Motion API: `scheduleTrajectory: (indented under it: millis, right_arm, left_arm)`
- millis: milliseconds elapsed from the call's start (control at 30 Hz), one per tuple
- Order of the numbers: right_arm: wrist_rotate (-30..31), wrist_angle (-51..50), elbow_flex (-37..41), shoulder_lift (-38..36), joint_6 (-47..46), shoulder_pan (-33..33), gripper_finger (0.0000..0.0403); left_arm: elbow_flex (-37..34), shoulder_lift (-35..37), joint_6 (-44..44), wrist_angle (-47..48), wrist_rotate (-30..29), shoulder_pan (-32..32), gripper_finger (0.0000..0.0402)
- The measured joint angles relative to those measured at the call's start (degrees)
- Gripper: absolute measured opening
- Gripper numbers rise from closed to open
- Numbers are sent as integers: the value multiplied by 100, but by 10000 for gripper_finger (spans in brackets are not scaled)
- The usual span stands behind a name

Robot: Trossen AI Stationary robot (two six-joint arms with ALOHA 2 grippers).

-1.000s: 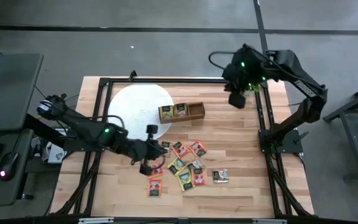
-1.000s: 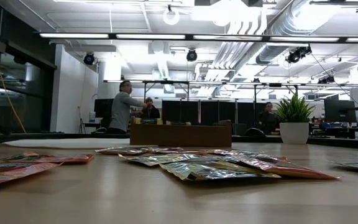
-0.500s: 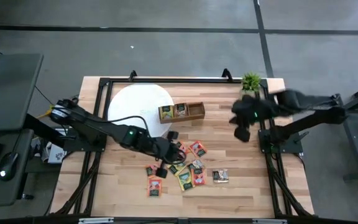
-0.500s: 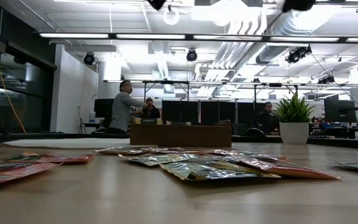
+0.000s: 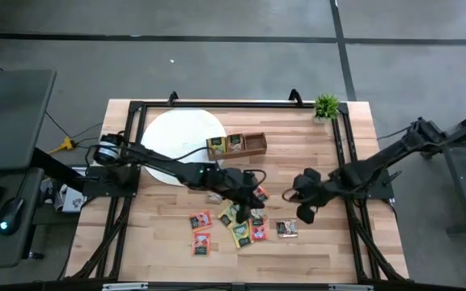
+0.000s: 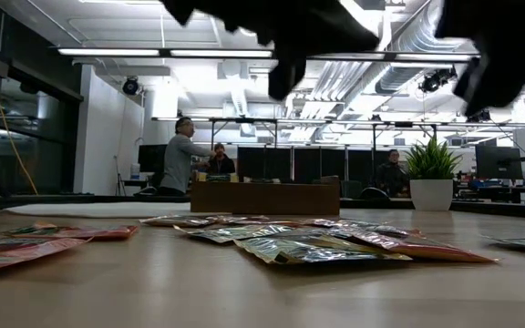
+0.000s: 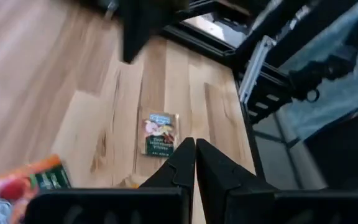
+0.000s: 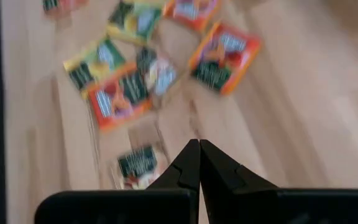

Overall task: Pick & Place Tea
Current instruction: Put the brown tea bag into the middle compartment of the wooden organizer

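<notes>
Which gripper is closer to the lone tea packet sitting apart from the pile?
Right. The right gripper, shut, hovers just beside the lone tea packet, on its far side from the pile. The left gripper, also shut, is over the pile, farther off.

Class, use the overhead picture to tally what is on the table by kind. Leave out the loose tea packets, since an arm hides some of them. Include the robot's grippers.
Tea packets in the tray: 2
Wooden tray: 1
White round disc: 1
Potted plant: 1
Grippers: 2, the left gripper and the right gripper, both shut
Total: 7
</notes>
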State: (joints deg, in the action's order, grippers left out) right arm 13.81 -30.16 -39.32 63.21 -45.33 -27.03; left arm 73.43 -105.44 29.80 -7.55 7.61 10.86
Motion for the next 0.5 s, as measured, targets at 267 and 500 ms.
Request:
scheduleTrajectory:
  millis: [267, 500]
  right_arm:
    - [36, 216, 398, 393, -581, -892, 0]
    - [481, 421, 392, 551, -1208, -1679, 0]
  left_arm:
    - [115, -860, 1446, -1147, 283, -84, 12]
    - [765, -1368, 1750, -1191, 314, 11, 12]
